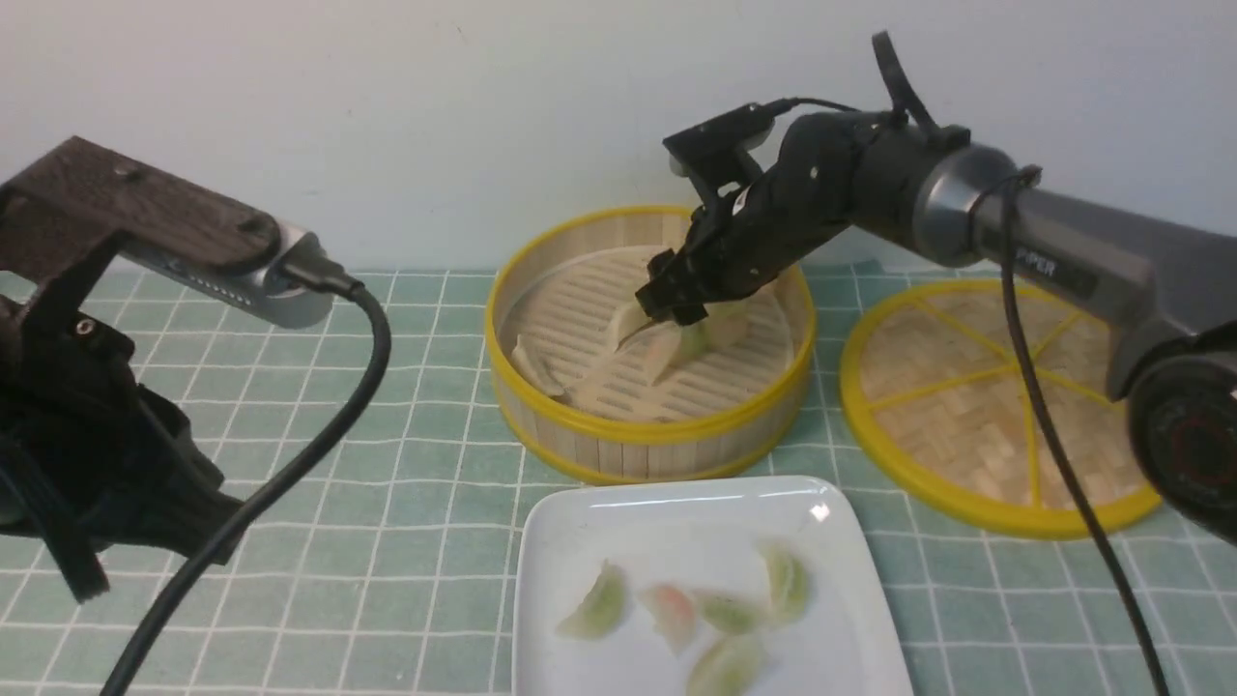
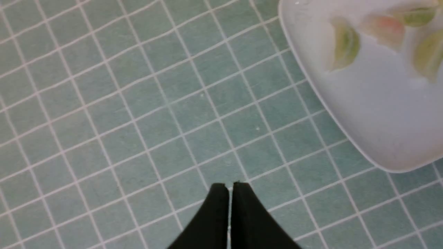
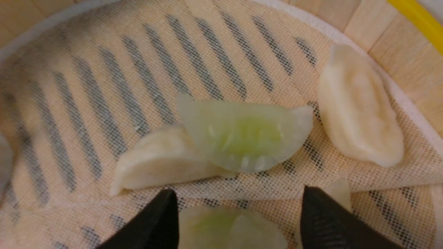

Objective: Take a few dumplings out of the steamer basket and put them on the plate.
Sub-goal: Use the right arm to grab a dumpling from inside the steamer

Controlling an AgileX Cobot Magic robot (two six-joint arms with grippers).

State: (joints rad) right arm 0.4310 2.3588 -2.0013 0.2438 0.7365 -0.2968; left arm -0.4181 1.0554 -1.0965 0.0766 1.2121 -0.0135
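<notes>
Bamboo steamer basket (image 1: pixel 638 432): we see right hand (image 1: pixel 667 304) inside it.
right hand: spread wide, empty; green dumpling (image 3: pixel 228 230) between its fingers (image 3: pixel 152 226).
left hand (image 2: pixel 230 186): closed tight, empty, plate (image 2: pixel 363 117) just beside.
plate: five dumplings (image 1: pixel 599 607).

Your left gripper (image 2: pixel 231 185) had its jaws pressed together, tips over the green checked mat (image 2: pixel 138 103). A rounded corner of the white plate (image 2: pixel 363 114) was in frame, near the tips but apart. On it: one green dumpling (image 2: pixel 344 45), a pink dumpling (image 2: pixel 386 27) beside it, two more green dumplings (image 2: pixel 427 55) cut by the frame edge.
</notes>
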